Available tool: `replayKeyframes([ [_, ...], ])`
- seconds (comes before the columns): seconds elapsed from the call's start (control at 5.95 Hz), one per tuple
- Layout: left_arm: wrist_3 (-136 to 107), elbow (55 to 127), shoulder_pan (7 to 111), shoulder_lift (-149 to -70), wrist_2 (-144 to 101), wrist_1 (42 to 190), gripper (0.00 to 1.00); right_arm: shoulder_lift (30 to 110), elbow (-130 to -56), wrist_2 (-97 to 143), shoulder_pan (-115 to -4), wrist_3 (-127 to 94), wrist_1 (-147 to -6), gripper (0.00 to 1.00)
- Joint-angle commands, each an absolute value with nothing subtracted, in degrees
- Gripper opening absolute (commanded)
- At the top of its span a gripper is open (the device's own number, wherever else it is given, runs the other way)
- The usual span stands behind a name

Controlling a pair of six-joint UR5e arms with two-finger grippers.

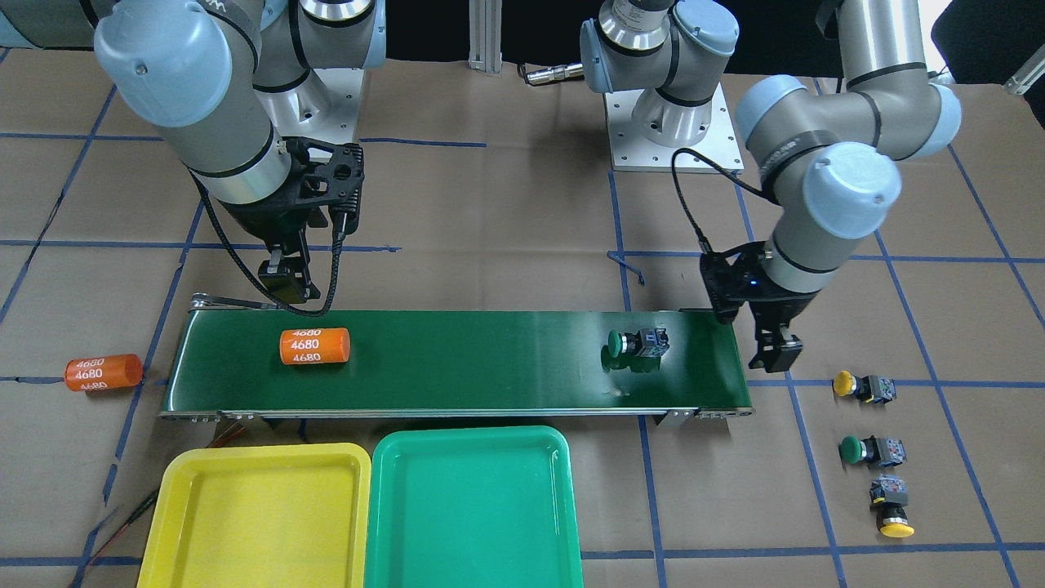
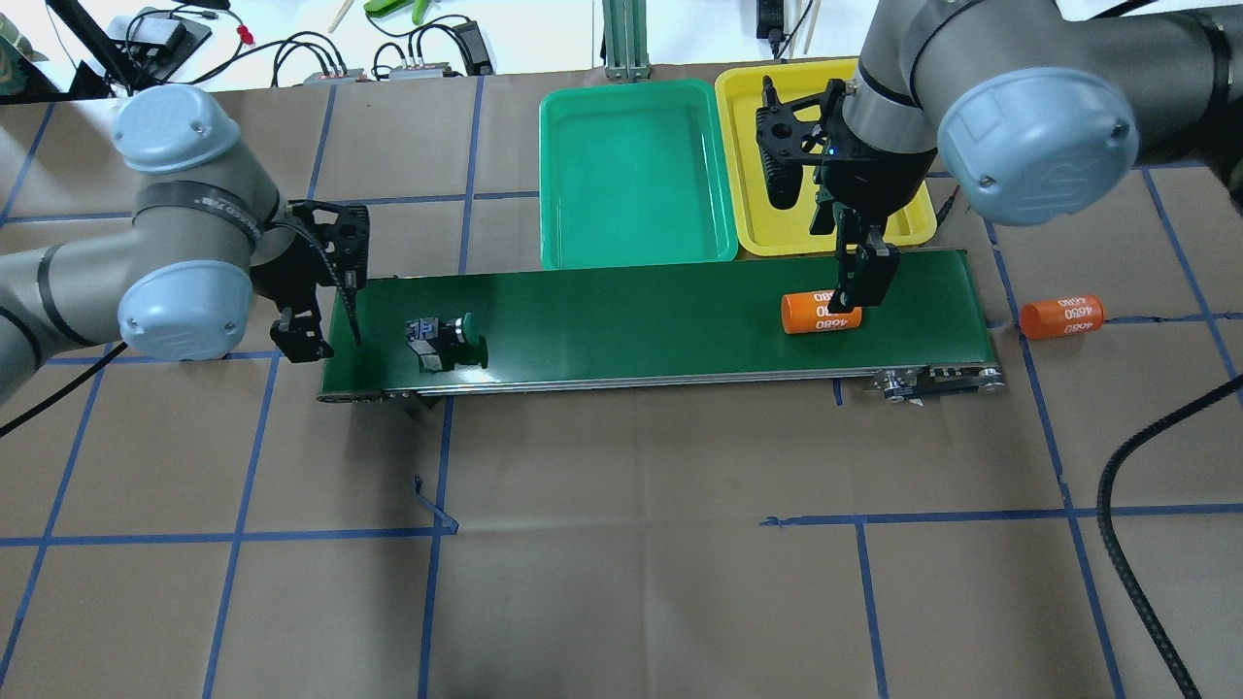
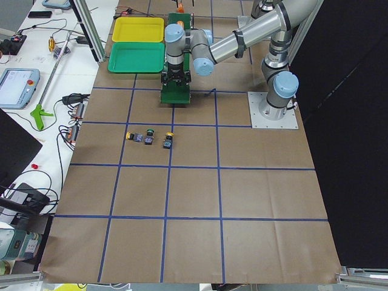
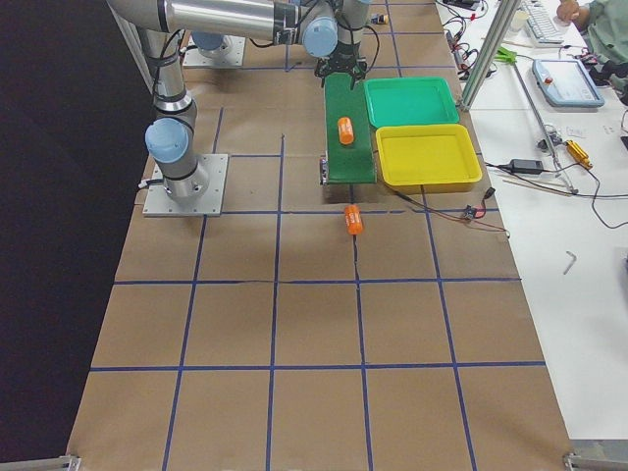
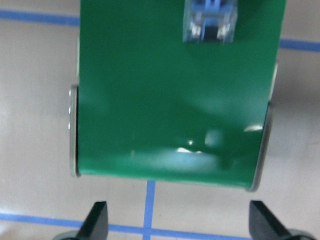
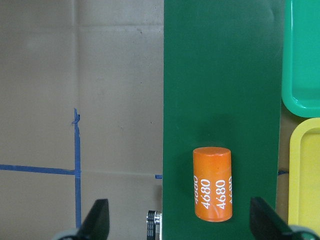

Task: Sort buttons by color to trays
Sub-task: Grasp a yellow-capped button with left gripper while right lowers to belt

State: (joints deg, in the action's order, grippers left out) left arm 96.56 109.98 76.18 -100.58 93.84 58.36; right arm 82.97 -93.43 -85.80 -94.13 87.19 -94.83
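Green button (image 1: 637,343) lay sideways on the conveyor belt (image 1: 490,367).
The left tool (image 1: 777,353) hung released near it; three more buttons (image 1: 869,450) lay on the worktop (image 1: 490,204) past that belt end. The right tool (image 1: 286,282), also released, hung near an orange cylinder (image 1: 315,346).

Brown paper covers the bench (image 1: 490,212), gridded in blue tape. The conveyor belt (image 1: 490,359) shows dark, glossy green. On it there's an orange cylinder (image 1: 315,346) lettered 4680 in white, and a green-capped button (image 1: 637,343) with a black-grey body. Off the belt, a second orange cylinder (image 1: 104,372) carries the same white lettering. The yellow tray (image 1: 253,523) is bright and plain, the green tray (image 1: 473,523) plain too. On the paper: a yellow-capped button (image 1: 863,386), a second green-capped button (image 1: 872,450), a last yellow-capped button (image 1: 891,506) — all with dark bodies. The left end effector (image 5: 180,217) and right end effector (image 6: 180,215) are both black.
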Motion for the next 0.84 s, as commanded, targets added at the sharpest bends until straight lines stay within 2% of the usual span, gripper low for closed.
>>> replayKeyframes([
  [0.0,106.4,109.9,66.4,-101.4,93.3,58.2,0.98,83.0,-93.4,-85.8,-94.1,87.2,-94.8,1.0],
  [0.34,119.5,108.5,60.6,-104.4,93.3,57.3,0.97,83.0,-93.4,-85.9,-94.1,87.2,-94.8,1.0],
  [0.67,126.3,104.5,57.9,-110.6,93.2,55.6,0.97,83.0,-93.5,-85.7,-94.1,87.2,-94.7,1.0],
])
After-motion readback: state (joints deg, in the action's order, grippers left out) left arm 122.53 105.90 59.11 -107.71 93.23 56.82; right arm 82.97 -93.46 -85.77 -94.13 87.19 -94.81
